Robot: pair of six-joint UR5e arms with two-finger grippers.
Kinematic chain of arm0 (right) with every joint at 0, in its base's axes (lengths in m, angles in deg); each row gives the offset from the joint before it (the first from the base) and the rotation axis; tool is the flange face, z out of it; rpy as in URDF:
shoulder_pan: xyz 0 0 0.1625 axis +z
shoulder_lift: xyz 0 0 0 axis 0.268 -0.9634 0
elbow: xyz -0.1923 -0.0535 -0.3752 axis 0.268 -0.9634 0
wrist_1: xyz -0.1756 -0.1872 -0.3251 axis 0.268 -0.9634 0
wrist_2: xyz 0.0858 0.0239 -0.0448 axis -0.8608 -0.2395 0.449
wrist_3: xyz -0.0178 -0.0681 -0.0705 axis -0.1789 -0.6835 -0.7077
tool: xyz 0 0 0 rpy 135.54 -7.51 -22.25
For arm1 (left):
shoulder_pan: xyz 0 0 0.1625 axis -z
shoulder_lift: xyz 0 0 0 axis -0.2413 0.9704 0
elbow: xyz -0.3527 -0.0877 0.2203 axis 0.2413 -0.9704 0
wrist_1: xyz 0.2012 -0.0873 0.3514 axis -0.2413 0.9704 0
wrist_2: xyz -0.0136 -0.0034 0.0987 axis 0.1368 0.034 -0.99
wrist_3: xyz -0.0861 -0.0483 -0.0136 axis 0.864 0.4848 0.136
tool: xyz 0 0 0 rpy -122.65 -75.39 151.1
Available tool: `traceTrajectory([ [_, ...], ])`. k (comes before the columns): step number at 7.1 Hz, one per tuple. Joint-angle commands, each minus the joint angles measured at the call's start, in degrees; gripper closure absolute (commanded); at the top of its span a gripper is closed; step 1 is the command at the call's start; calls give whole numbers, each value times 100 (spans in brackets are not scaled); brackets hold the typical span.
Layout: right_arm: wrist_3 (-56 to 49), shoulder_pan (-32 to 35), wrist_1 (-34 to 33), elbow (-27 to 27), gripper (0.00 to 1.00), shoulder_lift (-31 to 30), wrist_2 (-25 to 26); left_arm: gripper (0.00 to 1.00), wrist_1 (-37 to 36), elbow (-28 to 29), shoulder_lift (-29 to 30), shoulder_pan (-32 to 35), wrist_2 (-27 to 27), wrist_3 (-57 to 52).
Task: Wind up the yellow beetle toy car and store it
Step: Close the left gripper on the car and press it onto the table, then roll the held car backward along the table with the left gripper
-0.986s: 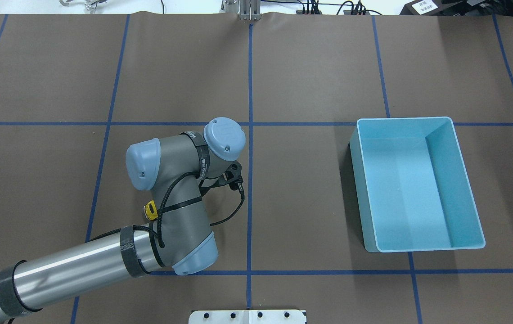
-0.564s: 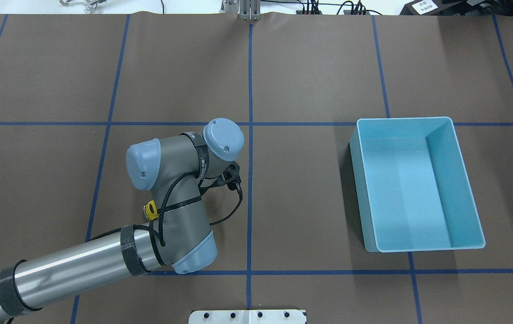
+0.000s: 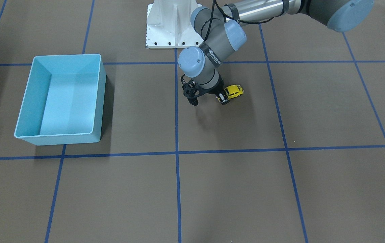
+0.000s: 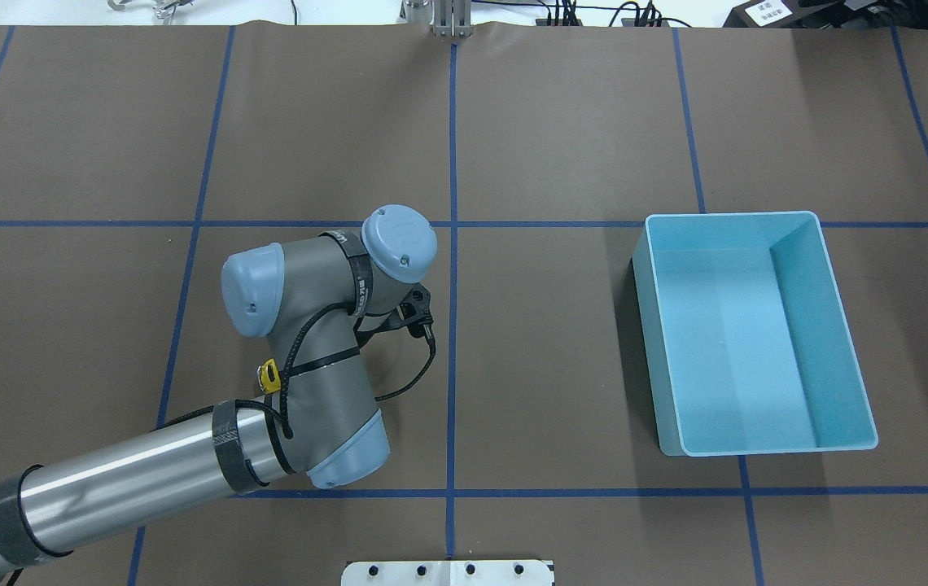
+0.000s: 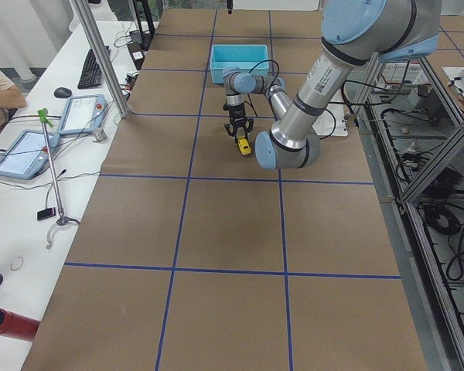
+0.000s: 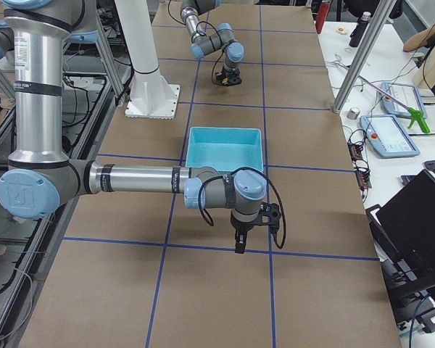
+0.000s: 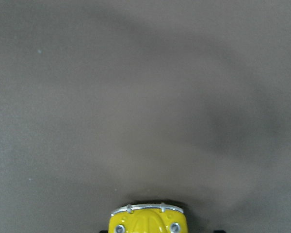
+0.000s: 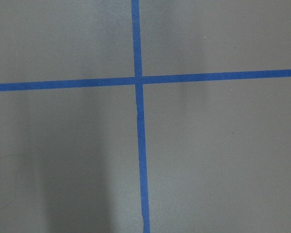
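Note:
The yellow beetle toy car (image 3: 234, 91) sits low on the brown table mat, left of the middle. My left gripper (image 3: 224, 98) reaches down over its front end and is shut on it. In the overhead view only a bit of the car (image 4: 269, 376) shows beside the left wrist, which hides the fingers. The left wrist view shows the car's yellow end (image 7: 148, 222) at the bottom edge. The light blue bin (image 4: 653, 342) stands empty at the right. My right gripper (image 6: 239, 245) hangs over the mat beyond the bin; I cannot tell if it is open or shut.
Blue tape lines (image 4: 453, 244) divide the brown mat into squares. The robot's white base plate (image 3: 174, 30) stands at the table's near edge, between the arms. The right wrist view shows only a tape crossing (image 8: 137, 80). Operators' desks with tablets (image 5: 23, 151) lie beyond the far edge.
My left wrist has shifted a little to the left and away from the base, and the yellow car has moved along with it. The bin has not moved.

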Motion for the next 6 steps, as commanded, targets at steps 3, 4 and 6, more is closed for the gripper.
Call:
traceTrajectory([
  [3,9,0,0,0,0,0,9,94,21,-1044,-513,505,-24,-1085],
  [4,9,0,0,0,0,0,9,94,30,-1126,-672,707,-16,-2005],
  [6,0,0,9,-9,0,0,9,94,633,-1083,-1154,1060,2,-2618],
])
